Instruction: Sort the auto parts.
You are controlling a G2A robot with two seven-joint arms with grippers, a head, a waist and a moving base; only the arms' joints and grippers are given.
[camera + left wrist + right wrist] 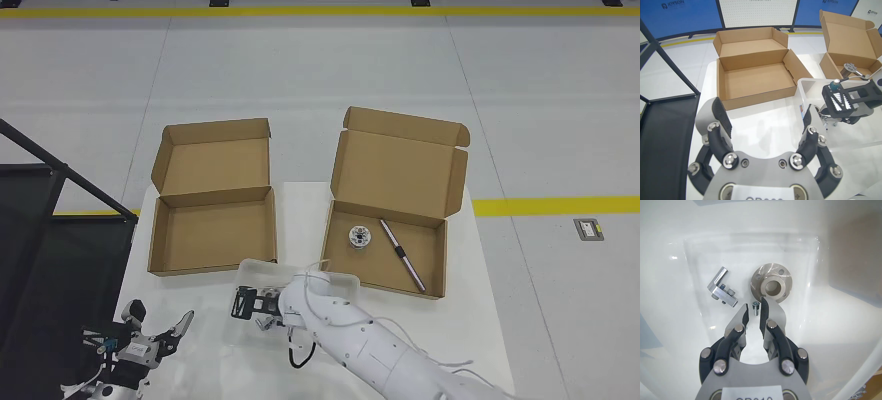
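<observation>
— What does the left wrist camera add?
— It shows the left pincer spread wide with nothing in it, over the white desk. The empty cardboard box lies just beyond it.
— And the bin?
— From above, the right arm hides the inside of the clear plastic bin. The right wrist camera looks in. There the right pincer is narrowly parted, with a small bolt between its tips, not squeezed as far as I can see. An L-shaped bracket sits to one side of it. A round flange sits on the other, partly behind a fingertip.
— Farther right?
— The second box, apart from both pincers, holds a round metal part and a thin rod. The round part is too small to identify.
</observation>
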